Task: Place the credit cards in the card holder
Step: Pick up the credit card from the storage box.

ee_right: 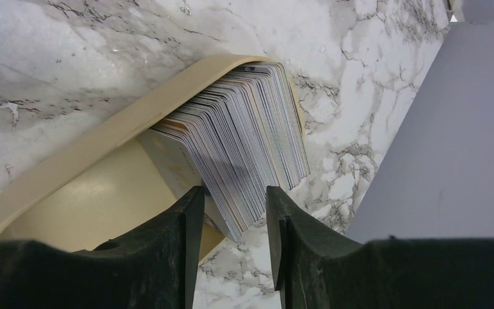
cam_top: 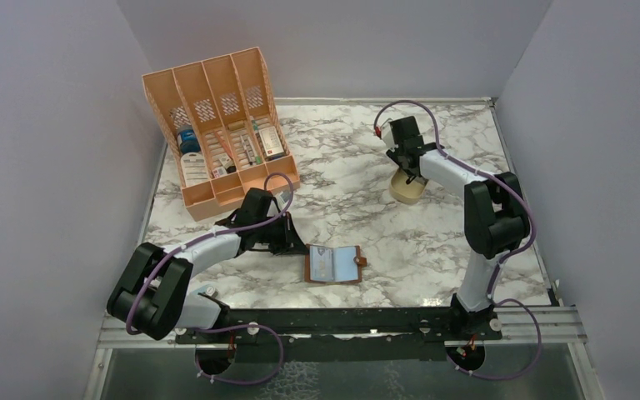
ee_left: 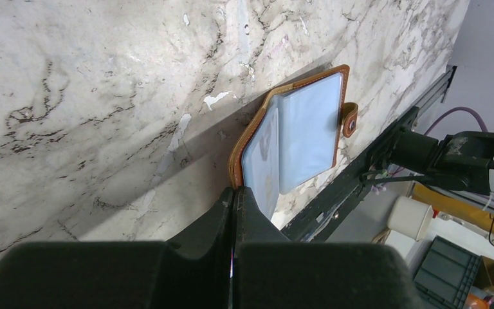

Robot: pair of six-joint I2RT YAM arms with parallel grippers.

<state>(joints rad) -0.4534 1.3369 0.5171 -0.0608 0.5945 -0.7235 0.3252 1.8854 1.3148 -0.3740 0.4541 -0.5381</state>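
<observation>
The credit cards (ee_right: 244,135) stand as a thick fanned stack in a small tan stand (ee_right: 103,138) at the back right of the table. My right gripper (ee_right: 233,191) is open right above them, and the stack's lower corner lies between its fingers. The card holder (cam_top: 334,265) lies open near the front middle, brown cover down and bluish sleeves (ee_left: 305,132) up, with its snap tab (ee_left: 349,120) to the right. My left gripper (ee_left: 237,190) is shut, its tips right at the holder's left edge. Whether they pinch that edge I cannot tell.
A big orange slotted organiser (cam_top: 225,125) with small boxes and bottles stands at the back left. The black rail (cam_top: 342,317) with both arm bases runs along the table's front edge. Grey walls close in the left, back and right sides.
</observation>
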